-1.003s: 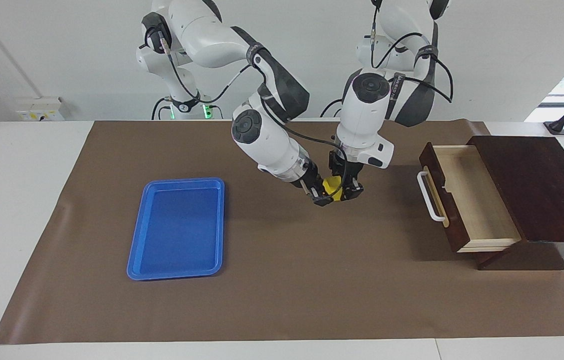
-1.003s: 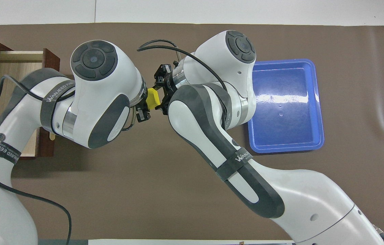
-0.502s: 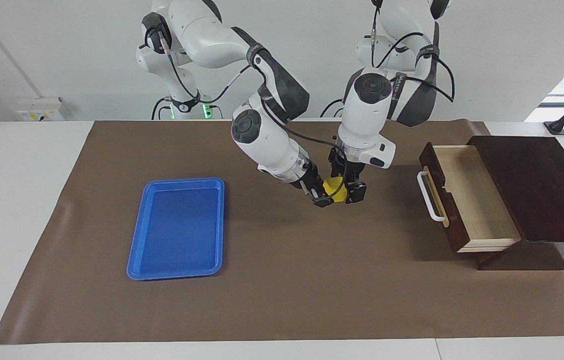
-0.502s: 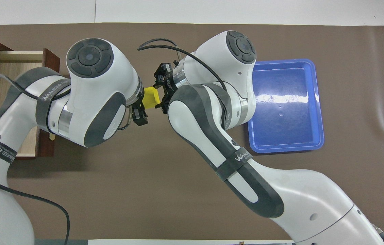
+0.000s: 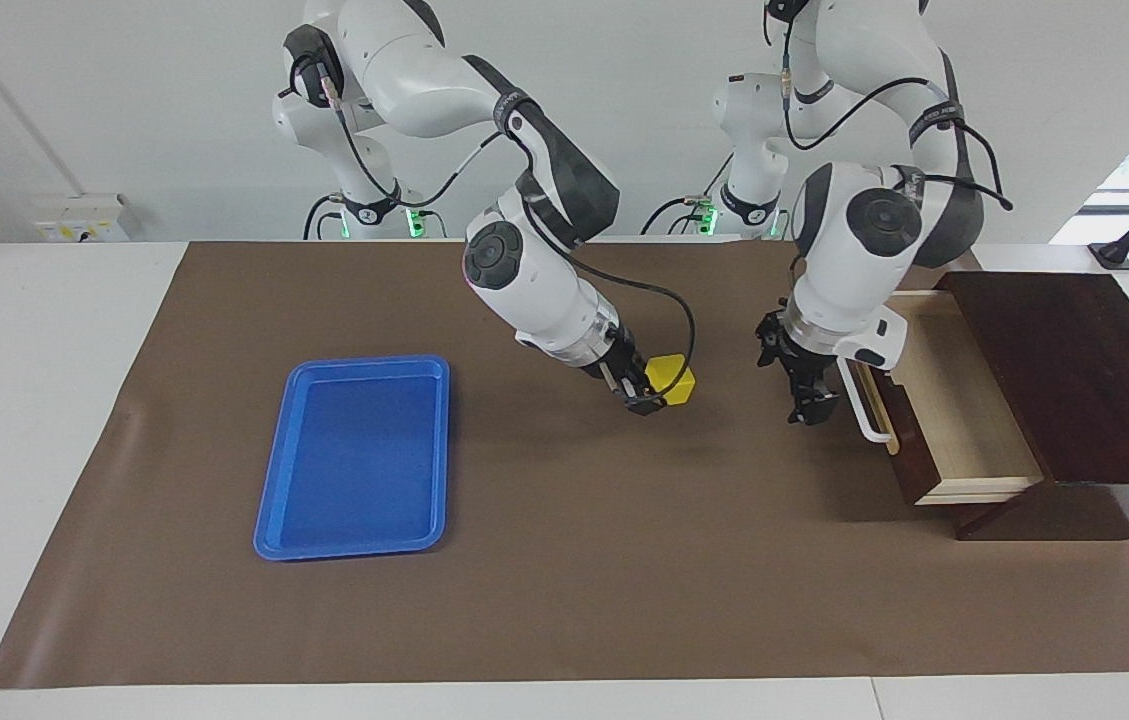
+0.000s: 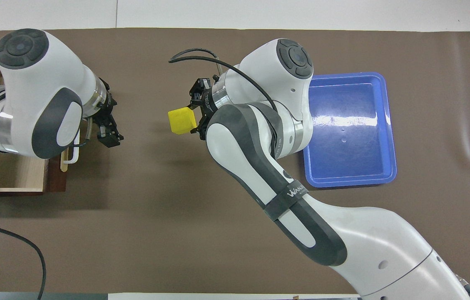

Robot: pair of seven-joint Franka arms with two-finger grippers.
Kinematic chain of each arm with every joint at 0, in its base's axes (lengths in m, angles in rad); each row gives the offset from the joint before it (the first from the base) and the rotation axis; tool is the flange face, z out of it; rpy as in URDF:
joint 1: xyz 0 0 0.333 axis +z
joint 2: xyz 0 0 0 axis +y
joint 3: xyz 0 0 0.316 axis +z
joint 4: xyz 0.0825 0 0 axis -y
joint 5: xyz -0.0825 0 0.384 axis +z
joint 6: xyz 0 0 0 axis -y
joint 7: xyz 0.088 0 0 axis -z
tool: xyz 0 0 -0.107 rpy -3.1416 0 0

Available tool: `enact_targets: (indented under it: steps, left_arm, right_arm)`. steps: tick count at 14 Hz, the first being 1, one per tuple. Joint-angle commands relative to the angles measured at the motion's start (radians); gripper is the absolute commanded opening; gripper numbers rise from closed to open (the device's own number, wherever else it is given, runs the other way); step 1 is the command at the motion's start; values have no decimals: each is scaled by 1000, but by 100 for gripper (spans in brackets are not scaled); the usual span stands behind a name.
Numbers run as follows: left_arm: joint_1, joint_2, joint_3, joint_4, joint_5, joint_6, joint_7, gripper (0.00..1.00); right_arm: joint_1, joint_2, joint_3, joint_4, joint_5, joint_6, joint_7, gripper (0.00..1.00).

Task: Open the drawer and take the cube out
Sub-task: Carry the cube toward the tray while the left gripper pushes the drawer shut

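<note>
— Two arms are in play; which one has the yellow cube (image 5: 672, 379)?

— The right gripper (image 5: 652, 398). Its arm comes in from the blue tray's end of the table and slants down over the middle of the brown mat (image 5: 564, 580). The fingertips are clamped on the cube, which hangs clear of the mat with its shadow below it. In the overhead view the cube (image 6: 182, 121) juts out from the gripper (image 6: 195, 118) toward the left arm's end of the table.

— And the left gripper (image 5: 814, 405)?

— Empty, with its jaws spread wide. It hangs over the mat just in front of the drawer (image 5: 934, 400), close beside the white bar handle (image 5: 859, 392), without gripping it. From above, that gripper (image 6: 108, 129) is well apart from the cube, with bare mat between them.

— How does the drawer stand?

— Pulled out of its dark wooden box (image 5: 1074, 380), which sits at the left arm's end of the table. The pale wood interior lies open to view; the part I can see holds nothing, though the left arm covers a portion of it in both views.

— Where is the tray?

— The blue plastic tray (image 5: 269, 500) lies flat on the mat toward the right arm's end, well apart from the cube and from both grippers. The bare part of it shows nothing inside; from above, the right arm overlaps one edge of the tray (image 6: 389, 137).

— So the cube is out of the drawer?

— Yes, it is in the air between drawer and tray, held by the right gripper alone.
</note>
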Motion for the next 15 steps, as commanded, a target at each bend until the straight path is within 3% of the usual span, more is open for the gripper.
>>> enact_targets:
  steps: [1,5,11,15]
  left_arm:
    - [75,-44,-8,-61,-5,11,109,100]
    - [134,-59,-7,-101,80,39,220,100]
    - [287,-58,-7,-103,89,80,436,100]
    - [385,-58,-7,-106,89,112,559,100]
  right_arm:
    - [-13,-13,2,-20,-11,13,-23,0]
    - [-33,-25,2,-24,-16,-14,-25,0]
    - [-102,-34,4,-18,-19,-39,-97,0]
    - [-232,-78,1,-32,-27,-166,-334,0]
